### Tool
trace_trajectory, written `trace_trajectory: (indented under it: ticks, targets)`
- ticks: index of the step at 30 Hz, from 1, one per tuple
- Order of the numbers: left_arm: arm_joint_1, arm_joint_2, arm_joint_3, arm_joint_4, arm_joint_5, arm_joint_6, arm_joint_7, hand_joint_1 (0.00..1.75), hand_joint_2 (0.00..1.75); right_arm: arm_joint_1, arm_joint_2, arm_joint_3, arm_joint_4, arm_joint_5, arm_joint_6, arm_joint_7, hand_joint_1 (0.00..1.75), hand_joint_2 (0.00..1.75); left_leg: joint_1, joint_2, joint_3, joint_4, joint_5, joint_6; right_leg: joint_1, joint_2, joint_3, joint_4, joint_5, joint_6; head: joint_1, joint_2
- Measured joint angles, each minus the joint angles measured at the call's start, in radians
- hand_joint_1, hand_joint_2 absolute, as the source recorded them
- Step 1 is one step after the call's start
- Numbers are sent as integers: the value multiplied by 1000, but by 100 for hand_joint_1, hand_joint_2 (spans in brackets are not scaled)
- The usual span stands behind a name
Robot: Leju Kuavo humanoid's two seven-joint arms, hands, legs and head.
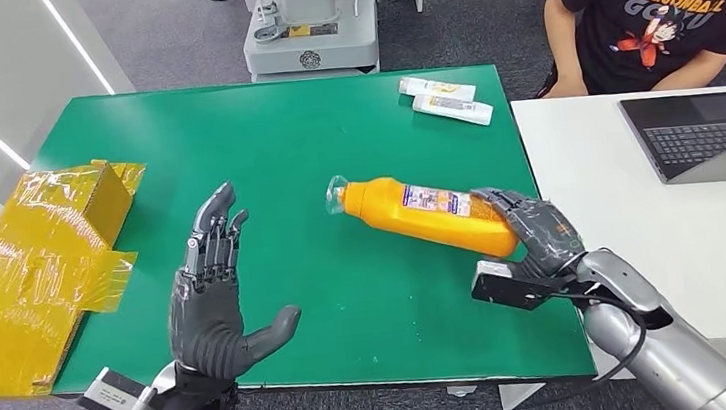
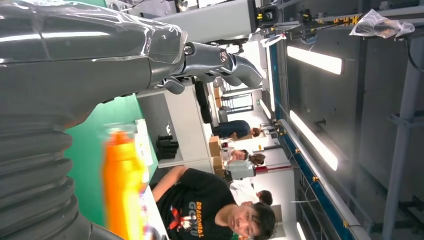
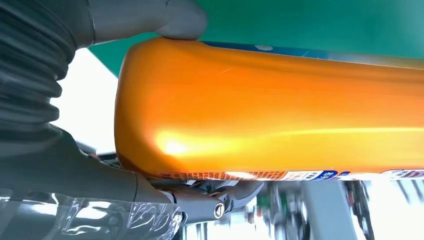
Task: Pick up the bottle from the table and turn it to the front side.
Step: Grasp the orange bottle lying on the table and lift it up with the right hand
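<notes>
Right hand [image 1: 533,234] grips the orange bottle [image 1: 430,214] by its base, over the green table [image 1: 273,143]. Bottle's long axis runs from that hand toward the left hand [image 1: 212,300], cap end leading. Left hand is spread, holding nothing, well apart from the cap.

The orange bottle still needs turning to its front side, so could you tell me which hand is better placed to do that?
The right hand, probably: its fingers already wrap the base of the orange bottle, held tilted over the green table. The left hand is spread open beside it, holding nothing.
</notes>
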Motion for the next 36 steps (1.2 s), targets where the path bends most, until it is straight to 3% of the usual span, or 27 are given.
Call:
trace_trajectory:
  ticks: [11, 17, 34, 36]
  targets:
    - [-3, 1, 0, 17, 9, 12, -14, 0, 175, 65, 45, -117, -99, -13, -151, -57, 175, 175, 0, 0, 0, 0, 0, 0, 0, 0, 0, 0, 0, 0, 0, 0]
    - [-14, 2, 0, 30, 10, 22, -8, 0, 175, 107, 86, -153, -154, -15, -295, -85, 175, 175, 0, 0, 0, 0, 0, 0, 0, 0, 0, 0, 0, 0, 0, 0]
    - [-22, 3, 0, 53, 11, 23, -8, 0, 175, 139, 111, -173, -198, -14, -300, -84, 175, 175, 0, 0, 0, 0, 0, 0, 0, 0, 0, 0, 0, 0, 0, 0]
    - [-30, 4, 0, 57, 53, -6, 23, 0, 175, 138, 119, -173, -198, -50, -290, -118, 175, 175, 0, 0, 0, 0, 0, 0, 0, 0, 0, 0, 0, 0, 0, 0]
